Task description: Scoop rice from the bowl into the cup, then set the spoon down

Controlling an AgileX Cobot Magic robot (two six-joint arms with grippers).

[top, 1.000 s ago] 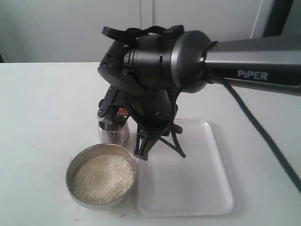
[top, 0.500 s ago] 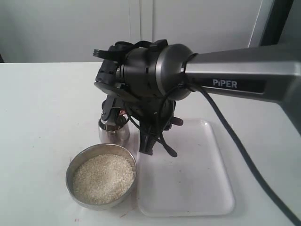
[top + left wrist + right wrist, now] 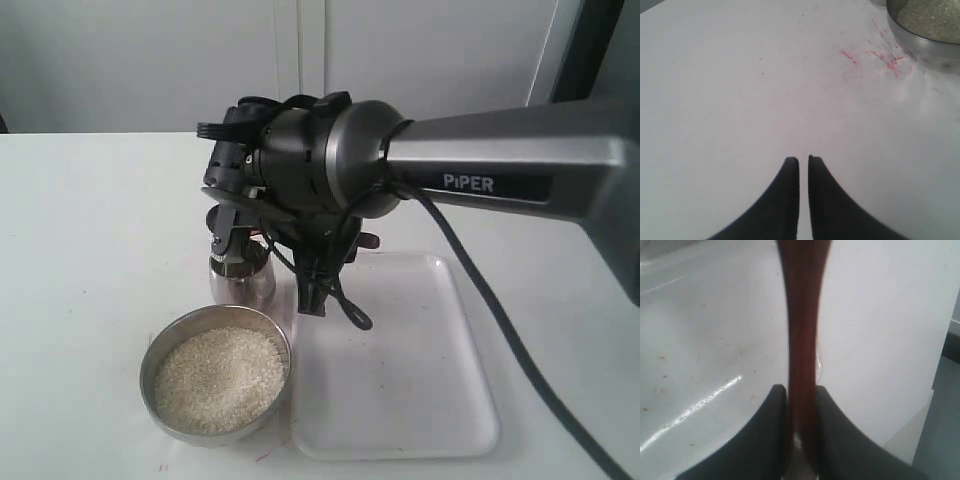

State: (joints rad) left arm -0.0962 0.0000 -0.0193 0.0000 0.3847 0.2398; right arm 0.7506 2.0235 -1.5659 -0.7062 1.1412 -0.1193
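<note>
The steel bowl (image 3: 150, 365) holds a heap of rice (image 3: 218, 378) near the table's front. Just behind it stands the small steel cup (image 3: 244, 281). My right gripper (image 3: 330, 300) hangs beside the cup, above the tray's left edge, and the arm hides much of it. In the right wrist view the right gripper (image 3: 801, 390) is shut on the reddish-brown handle of the spoon (image 3: 802, 335); the spoon's oval end is out of view. My left gripper (image 3: 800, 160) is part open with nothing in it, over bare table short of the bowl (image 3: 920, 47) and its rice (image 3: 935, 17).
A white plastic tray (image 3: 400, 400) lies right of the bowl and shows as a glossy surface (image 3: 695, 340) under the right gripper. Faint red marks (image 3: 875, 55) stain the table beside the bowl. A black cable (image 3: 480, 300) hangs from the right arm over the tray.
The right arm has swung left and a little back, turning its gripper and the spoon a little at the cup. Bowl, cup and tray have stayed put.
</note>
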